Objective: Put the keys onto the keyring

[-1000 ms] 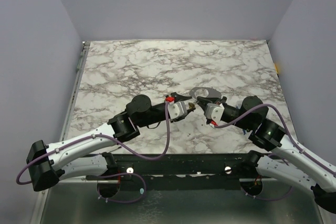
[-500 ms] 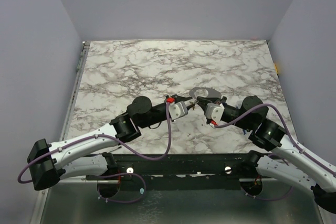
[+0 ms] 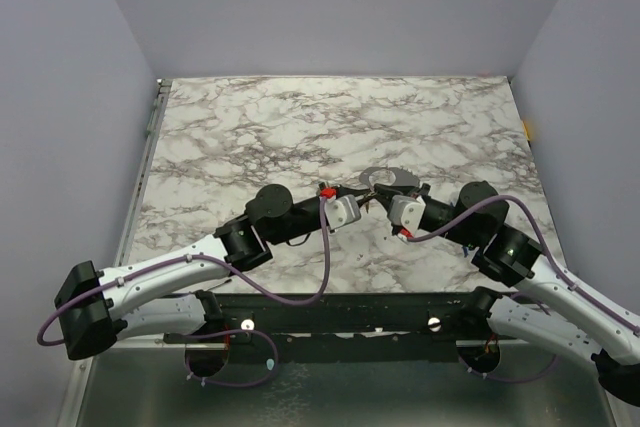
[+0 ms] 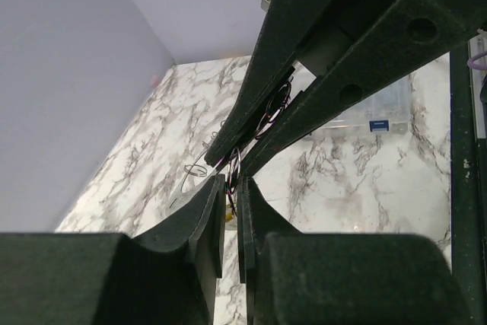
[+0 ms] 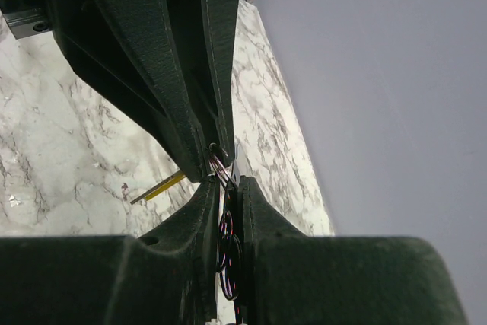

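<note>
Both grippers meet tip to tip over the middle of the marble table. My right gripper (image 5: pixel 227 184) (image 3: pixel 379 199) is shut on the keyring (image 5: pixel 227 245), a thin dark wire hoop standing edge-on between its pads. The ring's rim (image 4: pixel 235 164) reaches into the slim slot of my left gripper (image 4: pixel 230 180) (image 3: pixel 367 198). The keys (image 5: pixel 163 186) show as one small piece with a yellow head and a metal end, sticking out sideways from the left fingertips. Its yellow head (image 4: pixel 227 216) sits in the left slot. The left jaws are pressed nearly together on it.
A clear plastic box (image 4: pixel 365 116) (image 3: pixel 388 178) with a blue label lies just beyond the grippers. A small loose wire coil (image 4: pixel 196 170) rests on the marble (image 3: pixel 250 127) near the fingertips. Grey walls stand close on the left, back and right.
The left jaws have narrowed from clearly apart to a slim slot. The left arm has edged right toward the right gripper. The right arm and its grip look unchanged.
</note>
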`<state>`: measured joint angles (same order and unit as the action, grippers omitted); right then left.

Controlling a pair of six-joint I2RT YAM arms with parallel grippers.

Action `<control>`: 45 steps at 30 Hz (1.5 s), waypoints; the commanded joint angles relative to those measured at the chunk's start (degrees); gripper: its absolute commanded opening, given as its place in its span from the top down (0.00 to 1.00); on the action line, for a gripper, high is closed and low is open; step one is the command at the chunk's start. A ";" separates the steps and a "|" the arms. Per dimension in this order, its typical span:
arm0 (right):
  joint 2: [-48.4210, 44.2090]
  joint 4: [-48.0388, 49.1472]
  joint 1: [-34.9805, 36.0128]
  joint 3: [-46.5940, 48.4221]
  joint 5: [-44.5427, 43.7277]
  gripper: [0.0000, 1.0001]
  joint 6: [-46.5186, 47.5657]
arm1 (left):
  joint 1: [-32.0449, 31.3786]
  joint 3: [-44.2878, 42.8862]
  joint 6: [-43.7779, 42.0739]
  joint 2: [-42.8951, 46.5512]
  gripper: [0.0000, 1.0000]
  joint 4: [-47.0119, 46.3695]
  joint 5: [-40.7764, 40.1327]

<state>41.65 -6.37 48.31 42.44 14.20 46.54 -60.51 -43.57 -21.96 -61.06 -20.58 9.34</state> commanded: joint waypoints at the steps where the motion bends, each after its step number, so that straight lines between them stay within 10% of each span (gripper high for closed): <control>1: -0.08 3.10 0.46 1.20 2.05 0.99 -0.71 | -0.44 0.63 -0.66 -1.07 0.90 -2.51 -0.74; 8: -0.24 0.84 0.46 1.22 2.90 0.98 0.64 | -0.55 0.82 -2.88 -0.32 1.00 -1.32 -1.95; 15: 0.97 -7.04 0.46 3.85 5.51 0.57 -1.74 | -0.46 -1.06 -8.17 0.85 1.00 6.38 -2.44; 21: 2.54 -12.15 0.46 6.22 7.54 0.48 -4.88 | -0.49 -2.51 -11.61 1.81 1.00 11.66 -2.57; 45: 8.91 -13.95 0.46 7.68 5.41 0.79 -4.87 | -0.49 -0.39 -12.07 3.09 1.00 12.44 1.08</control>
<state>49.54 -20.12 48.49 49.76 20.67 41.21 -60.88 -43.59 -33.43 -60.10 -6.96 8.19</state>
